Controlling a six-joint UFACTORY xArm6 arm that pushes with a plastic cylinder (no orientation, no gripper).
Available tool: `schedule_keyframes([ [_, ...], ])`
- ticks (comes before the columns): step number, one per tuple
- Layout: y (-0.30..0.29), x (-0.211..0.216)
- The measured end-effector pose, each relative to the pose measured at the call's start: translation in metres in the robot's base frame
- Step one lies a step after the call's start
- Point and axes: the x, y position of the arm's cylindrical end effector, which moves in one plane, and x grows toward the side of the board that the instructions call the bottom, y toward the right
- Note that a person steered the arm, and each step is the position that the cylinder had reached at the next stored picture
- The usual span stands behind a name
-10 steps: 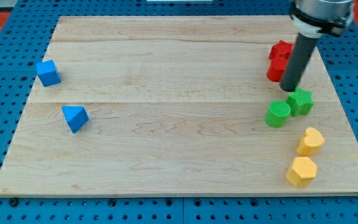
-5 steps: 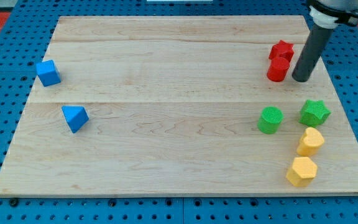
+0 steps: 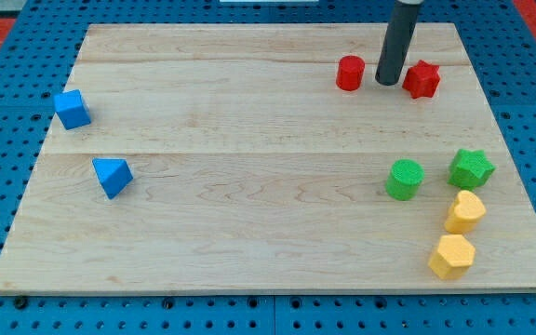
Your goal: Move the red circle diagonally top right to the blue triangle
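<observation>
- Red circle [image 3: 350, 73] sits far back on the wooden surface [image 3: 249, 186], right of centre, and well apart from the blue triangle [image 3: 112, 176] at the near left.
- My tip [image 3: 387, 83] stands between the red circle and the red star [image 3: 422, 79], just beside each; I cannot tell whether it touches either.
- There are no jaws on this arm, only the dark rod, so it grips nothing.
- A blue cube [image 3: 72, 109] lies at the far left, beyond the blue triangle.
- On the right, a green cylinder [image 3: 405, 179] sits left of a green star [image 3: 472, 168], the two apart.
- Nearer still, a yellow heart-like block [image 3: 465, 211] and a yellow hexagon [image 3: 452, 256] lie close together at the near right.
</observation>
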Motion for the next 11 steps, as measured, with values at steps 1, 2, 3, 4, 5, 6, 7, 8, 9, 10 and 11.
schedule_keyframes([
  [1, -0.077, -0.016],
  [2, -0.164, -0.029],
  [3, -0.15, -0.047],
  [4, -0.182, -0.059],
  [5, -0.23, -0.014],
  [6, -0.23, 0.035],
  [7, -0.212, 0.009],
  [8, -0.192, 0.032],
  [9, -0.2, 0.054],
  [10, -0.173, 0.076],
  [11, -0.141, 0.094],
])
